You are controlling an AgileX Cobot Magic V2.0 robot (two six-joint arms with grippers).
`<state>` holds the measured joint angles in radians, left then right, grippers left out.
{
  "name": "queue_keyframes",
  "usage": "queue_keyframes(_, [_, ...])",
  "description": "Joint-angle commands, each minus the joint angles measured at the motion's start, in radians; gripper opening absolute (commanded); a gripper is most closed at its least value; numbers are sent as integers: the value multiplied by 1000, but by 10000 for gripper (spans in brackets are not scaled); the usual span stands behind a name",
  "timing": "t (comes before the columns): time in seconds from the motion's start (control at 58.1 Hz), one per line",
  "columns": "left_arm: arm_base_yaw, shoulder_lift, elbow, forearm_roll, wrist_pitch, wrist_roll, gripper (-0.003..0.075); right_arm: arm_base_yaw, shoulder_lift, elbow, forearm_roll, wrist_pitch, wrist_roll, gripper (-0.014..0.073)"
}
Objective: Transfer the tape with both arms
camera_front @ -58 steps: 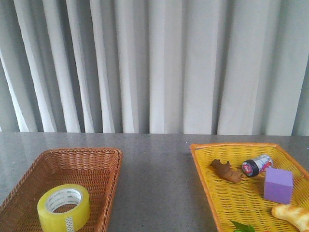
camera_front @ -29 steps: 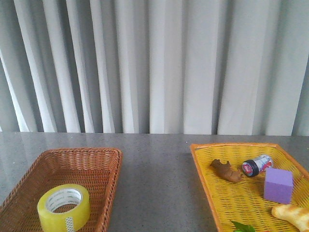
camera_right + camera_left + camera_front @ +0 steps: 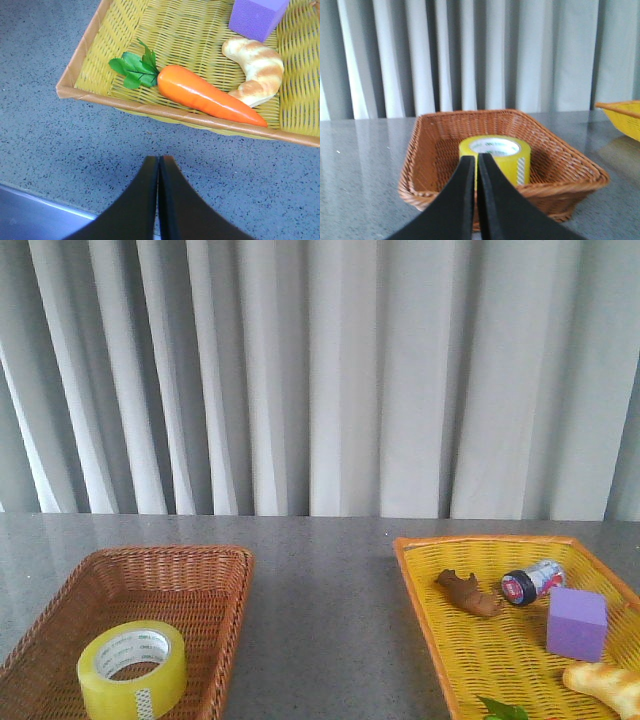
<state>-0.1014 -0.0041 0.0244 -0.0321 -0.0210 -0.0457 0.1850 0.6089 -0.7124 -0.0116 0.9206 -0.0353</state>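
The tape [image 3: 131, 667], a wide yellow roll with a white printed core, lies flat in the brown wicker basket [image 3: 215, 570] at the front left of the table. The left wrist view shows the same tape [image 3: 507, 156] in that basket [image 3: 560, 165], beyond my left gripper [image 3: 476, 159]. That gripper is shut and empty, short of the basket's near rim. My right gripper [image 3: 159, 159] is shut and empty over bare table, near the yellow basket's [image 3: 165, 113] edge. Neither arm shows in the front view.
The yellow basket [image 3: 425, 585] on the right holds a purple cube [image 3: 576, 623], a brown toy [image 3: 468, 592], a small can [image 3: 531, 582], a croissant [image 3: 255, 71] and a carrot [image 3: 205, 95]. A grey curtain hangs behind the speckled grey table [image 3: 320, 620].
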Motion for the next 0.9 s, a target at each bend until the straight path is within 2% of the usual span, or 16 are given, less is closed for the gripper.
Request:
queue_keyframes(0.0, [14, -26, -6, -24, -72, 46, -6, -5, 2, -24, -7, -52, -1, -8])
queue_keyframes(0.276, [12, -23, -7, -18, 37, 65, -6, -5, 2, -24, -7, -44, -1, -8])
queue_keyframes(0.878, [12, -23, -7, -18, 40, 65, -6, -5, 2, -24, -8, -44, -1, -8])
